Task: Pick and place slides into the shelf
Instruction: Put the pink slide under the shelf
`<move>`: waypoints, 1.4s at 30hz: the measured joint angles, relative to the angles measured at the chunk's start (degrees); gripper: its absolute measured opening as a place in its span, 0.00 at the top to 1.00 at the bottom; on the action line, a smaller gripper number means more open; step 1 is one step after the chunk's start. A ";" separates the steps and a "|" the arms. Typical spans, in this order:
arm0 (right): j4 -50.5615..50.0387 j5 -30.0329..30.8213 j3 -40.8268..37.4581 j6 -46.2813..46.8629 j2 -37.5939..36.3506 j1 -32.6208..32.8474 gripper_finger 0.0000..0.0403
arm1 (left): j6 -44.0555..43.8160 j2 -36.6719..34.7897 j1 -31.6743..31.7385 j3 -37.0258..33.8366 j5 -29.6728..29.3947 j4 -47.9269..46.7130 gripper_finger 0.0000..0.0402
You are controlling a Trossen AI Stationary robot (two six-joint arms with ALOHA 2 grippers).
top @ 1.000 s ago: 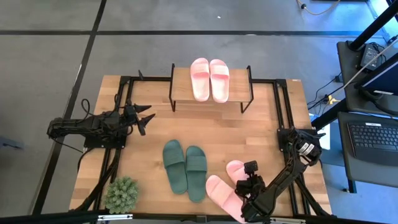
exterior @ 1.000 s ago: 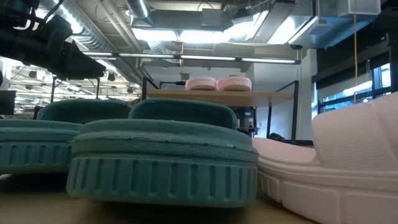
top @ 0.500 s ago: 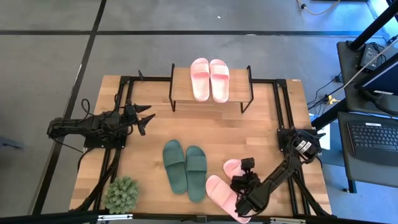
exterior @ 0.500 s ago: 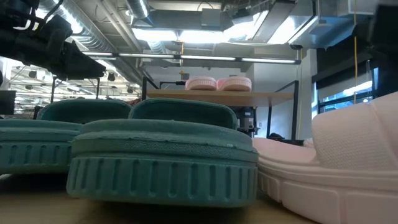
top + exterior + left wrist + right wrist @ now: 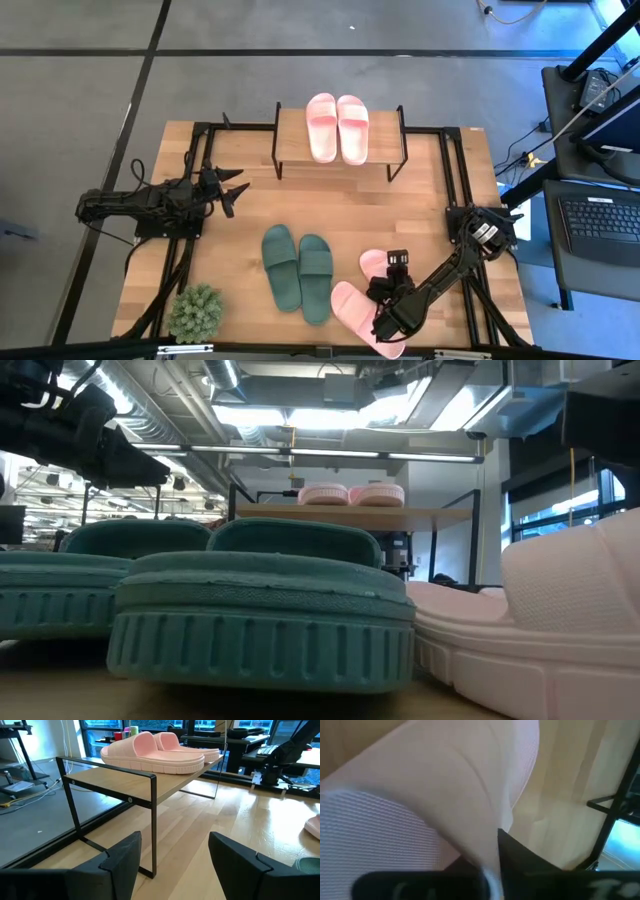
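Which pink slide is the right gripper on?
The right gripper is over the farther slide of the pink pair at the table's near edge, right of the green pair. Its mate lies beside it; the other pink pair sits on the shelf.

small green potted plant (image 5: 196,312) near table front-left corner, laptop (image 5: 603,228) off to right

two slides (image 5: 337,127) on the shelf (image 5: 290,150), four on the table (image 5: 400,205).

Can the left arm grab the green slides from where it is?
Probably yes. The left gripper hangs open, and only bare table lies between it and the green slides.
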 joint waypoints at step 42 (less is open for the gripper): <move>7.17 8.89 -8.09 -13.04 -17.85 -39.38 0.97 | 0.07 0.00 0.00 -0.02 -0.02 -0.09 0.44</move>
